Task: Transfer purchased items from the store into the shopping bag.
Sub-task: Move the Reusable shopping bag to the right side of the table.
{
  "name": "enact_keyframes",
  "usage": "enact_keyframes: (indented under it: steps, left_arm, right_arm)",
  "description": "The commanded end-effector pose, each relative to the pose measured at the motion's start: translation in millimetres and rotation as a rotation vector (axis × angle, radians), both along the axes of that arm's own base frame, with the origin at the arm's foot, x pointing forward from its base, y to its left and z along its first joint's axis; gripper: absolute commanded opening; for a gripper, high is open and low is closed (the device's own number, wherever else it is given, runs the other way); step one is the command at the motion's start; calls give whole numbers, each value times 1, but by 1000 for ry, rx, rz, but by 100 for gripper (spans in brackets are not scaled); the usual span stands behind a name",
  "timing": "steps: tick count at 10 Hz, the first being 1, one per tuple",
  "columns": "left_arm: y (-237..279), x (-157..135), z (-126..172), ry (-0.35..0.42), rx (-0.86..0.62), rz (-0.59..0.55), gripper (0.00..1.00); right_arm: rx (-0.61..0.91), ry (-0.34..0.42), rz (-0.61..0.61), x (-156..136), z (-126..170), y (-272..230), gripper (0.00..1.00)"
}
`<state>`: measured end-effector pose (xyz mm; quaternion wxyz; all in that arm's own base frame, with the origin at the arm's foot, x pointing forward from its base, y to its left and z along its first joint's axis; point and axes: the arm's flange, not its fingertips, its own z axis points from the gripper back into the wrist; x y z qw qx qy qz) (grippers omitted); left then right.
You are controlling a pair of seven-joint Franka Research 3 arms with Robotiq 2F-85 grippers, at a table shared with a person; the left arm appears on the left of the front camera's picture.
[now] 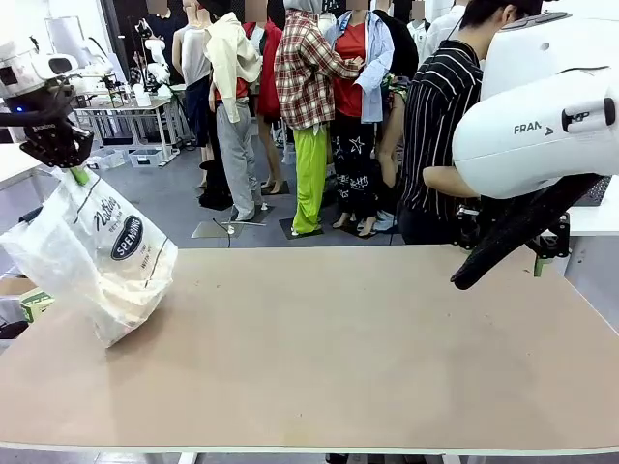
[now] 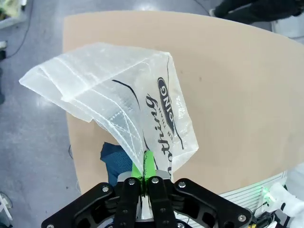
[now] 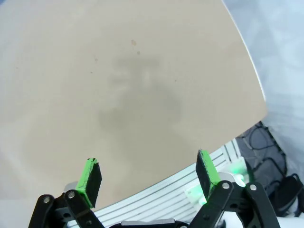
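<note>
The shopping bag point(image 1: 97, 256), translucent white with a black oval logo, hangs over the table's left end with its bottom resting on the tabletop. My left gripper point(image 1: 76, 173) is above it, shut on the bag's top edge. In the left wrist view the green pads point(image 2: 148, 164) are pressed together on the bag point(image 2: 118, 95), with a piece of dark trim point(image 2: 115, 160) beside them. My right gripper point(image 3: 149, 166) is open and holds nothing above the bare tabletop point(image 3: 118, 95) near its edge. The purchased items are out of view.
A person in a striped shirt point(image 1: 440, 126) stands at the far right side of the brown table point(image 1: 368, 348). My right arm's white body point(image 1: 542, 106) looms over the table's right end. A box point(image 1: 31, 302) sits on the floor at left.
</note>
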<state>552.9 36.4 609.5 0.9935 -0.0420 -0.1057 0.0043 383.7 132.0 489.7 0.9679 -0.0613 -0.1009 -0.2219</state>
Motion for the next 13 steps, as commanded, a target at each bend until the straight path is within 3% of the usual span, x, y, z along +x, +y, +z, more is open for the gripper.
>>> enact_keyframes:
  steps: [1, 4, 7, 9, 10, 13]
  left_arm:
    - [3, -17, 13, -46, 41, 84, 0]
    - [-5, -18, 11, -52, 52, 69, 0]
    - [-10, -14, 8, -33, 76, 82, 56]
    - [-12, -18, 13, -70, 50, 76, 96]
    - [-17, -22, 18, -107, 37, 63, 100]
    - [-50, -42, 40, -264, -37, -5, 100]
  right_arm:
    - [-12, 0, 3, -1, -1, 0, 100]
    - [-12, 0, 3, -1, -1, 0, 100]
    - [-12, 0, 3, -1, -1, 0, 100]
    - [-12, 0, 3, -1, -1, 0, 100]
    - [-12, 0, 3, -1, -1, 0, 100]
    - [-12, 0, 3, -1, -1, 0, 100]
